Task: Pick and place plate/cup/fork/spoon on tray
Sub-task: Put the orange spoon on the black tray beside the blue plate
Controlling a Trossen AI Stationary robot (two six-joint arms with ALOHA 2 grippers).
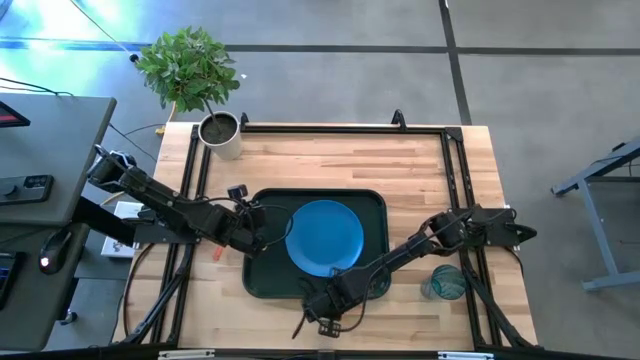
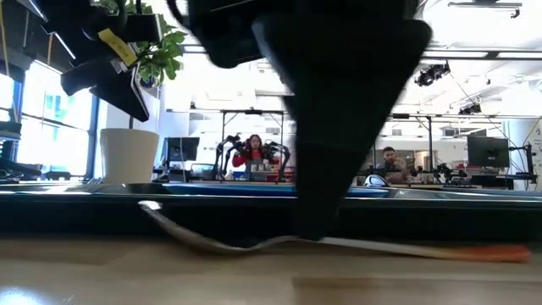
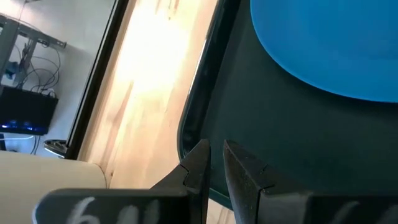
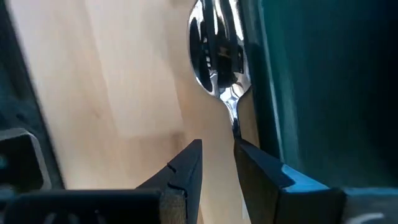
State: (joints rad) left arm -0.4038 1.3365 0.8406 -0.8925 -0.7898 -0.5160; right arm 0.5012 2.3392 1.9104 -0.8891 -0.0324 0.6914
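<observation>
High view: the blue plate (image 1: 325, 237) lies inside the green tray (image 1: 262, 276), while the cup (image 1: 444, 283) stands on the wood right of it. The right gripper (image 4: 217, 163) is down at the tray's near edge, fingers narrowly parted astride the spoon (image 4: 216, 50) handle, just beside the rim. The left gripper (image 3: 214, 163) hovers over the tray's left side, fingers nearly together and holding nothing

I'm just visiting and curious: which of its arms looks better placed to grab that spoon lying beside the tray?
The right. Its hand hangs directly over the spoon by the tray's near edge, while the left hand hovers over the tray's left side.
</observation>
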